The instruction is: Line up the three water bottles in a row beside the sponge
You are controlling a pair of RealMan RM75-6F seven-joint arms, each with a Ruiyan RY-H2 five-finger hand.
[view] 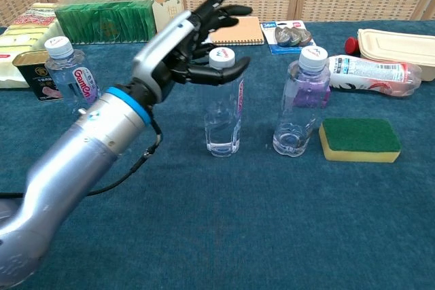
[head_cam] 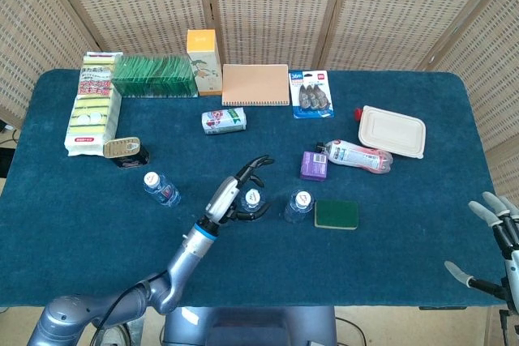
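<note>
Two bottles upright beside the sponge; third bottle stands apart to the left.

The left hand [view: 194, 42] is released, fingers spread, holding nothing; its thumb lies just beside the cap of the middle bottle [view: 223, 103], contact cannot be confirmed. The middle bottle stands upright on the blue table [view: 272, 222], near the right bottle [view: 299, 103], which stands just beside the green sponge [view: 359, 138]. The labelled bottle [view: 76, 89] stands upright, well apart to the left, near a tin [view: 32, 76]. The right hand [head_cam: 495, 237] hangs at the table's right edge, fingers apart, empty.
</note>
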